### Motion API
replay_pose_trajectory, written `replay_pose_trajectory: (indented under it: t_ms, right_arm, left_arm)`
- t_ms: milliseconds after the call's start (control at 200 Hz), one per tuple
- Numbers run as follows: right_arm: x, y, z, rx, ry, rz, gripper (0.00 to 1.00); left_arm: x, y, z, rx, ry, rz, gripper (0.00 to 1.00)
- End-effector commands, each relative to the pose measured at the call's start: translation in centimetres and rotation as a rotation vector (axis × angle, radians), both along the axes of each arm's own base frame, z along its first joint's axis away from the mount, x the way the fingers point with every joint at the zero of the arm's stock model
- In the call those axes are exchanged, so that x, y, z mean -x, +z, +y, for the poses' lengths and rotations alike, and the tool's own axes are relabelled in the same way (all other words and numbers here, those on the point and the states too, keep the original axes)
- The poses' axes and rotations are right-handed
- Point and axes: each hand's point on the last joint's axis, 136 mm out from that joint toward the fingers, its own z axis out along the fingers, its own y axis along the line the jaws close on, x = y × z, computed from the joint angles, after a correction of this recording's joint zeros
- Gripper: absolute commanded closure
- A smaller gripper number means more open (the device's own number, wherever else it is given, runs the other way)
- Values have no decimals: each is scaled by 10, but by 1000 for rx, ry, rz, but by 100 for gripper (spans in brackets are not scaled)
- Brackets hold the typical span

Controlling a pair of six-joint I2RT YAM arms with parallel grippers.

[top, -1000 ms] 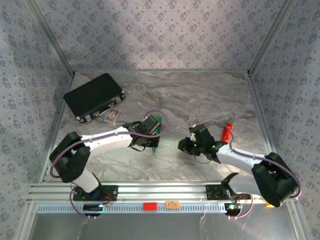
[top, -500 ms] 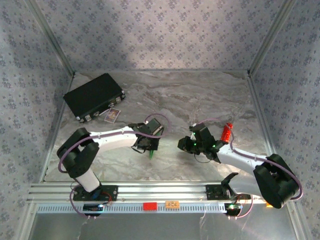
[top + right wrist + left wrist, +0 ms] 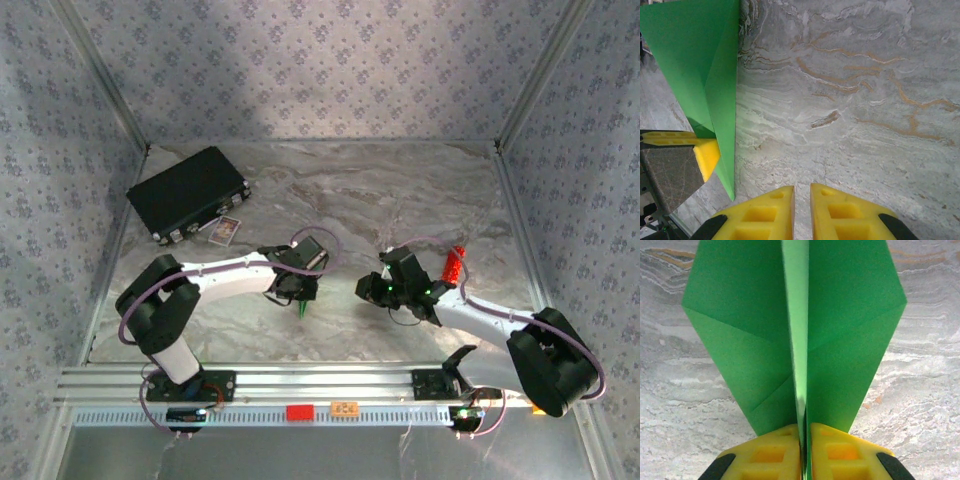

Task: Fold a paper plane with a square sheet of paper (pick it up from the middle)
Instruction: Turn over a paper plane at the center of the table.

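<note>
The paper plane [image 3: 740, 340], judged light and flimsy, is pinched at its centre crease, bottom of frame, by the left end effector [image 3: 803, 434]; the right end effector [image 3: 801, 194] is nearly closed, empty.

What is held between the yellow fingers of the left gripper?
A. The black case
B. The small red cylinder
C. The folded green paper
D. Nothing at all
C: in the left wrist view the folded green paper runs down into the narrow gap of the left gripper, and its centre fold is pinched between the yellow fingers.
</note>
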Motion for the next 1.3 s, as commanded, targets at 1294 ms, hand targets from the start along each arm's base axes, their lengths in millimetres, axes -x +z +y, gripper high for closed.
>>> replay_pose_trajectory:
  t_ms: [1294]
  right_arm:
    - [1,-4,-3,17,-16,6,80]
  left_arm:
    - [5,-28,-6,-152,28,36,75]
